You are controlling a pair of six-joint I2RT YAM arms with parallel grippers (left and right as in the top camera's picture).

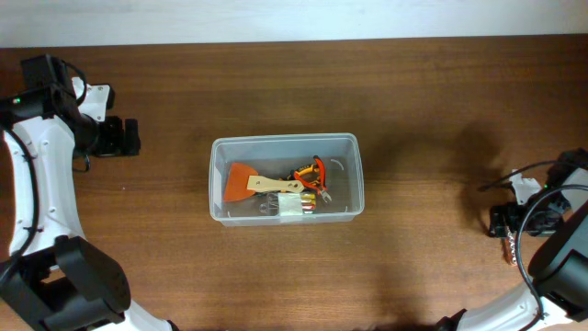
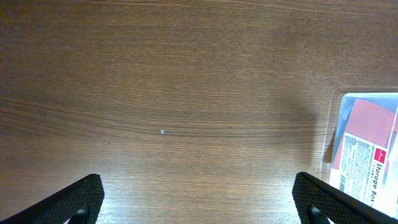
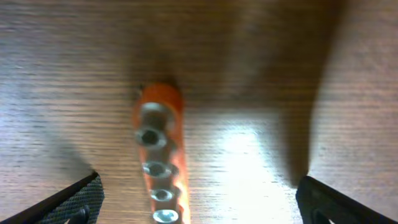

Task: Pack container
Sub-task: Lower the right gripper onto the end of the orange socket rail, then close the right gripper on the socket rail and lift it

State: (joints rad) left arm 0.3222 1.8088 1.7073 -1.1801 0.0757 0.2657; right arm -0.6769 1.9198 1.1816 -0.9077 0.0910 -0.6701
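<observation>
Wood-grain tabletop is seen under spread left claw; orange bit holder is framed by spread right claw.

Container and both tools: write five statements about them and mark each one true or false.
1. The container holds an orange scraper. True.
2. The left tool is shut on the scraper. False: it is open, with only the table beneath it.
3. An orange bit holder lies on the table under the right tool. True.
4. The right tool hangs over the container. False: it is well off to one side of it.
5. The right tool is open. True.
</observation>
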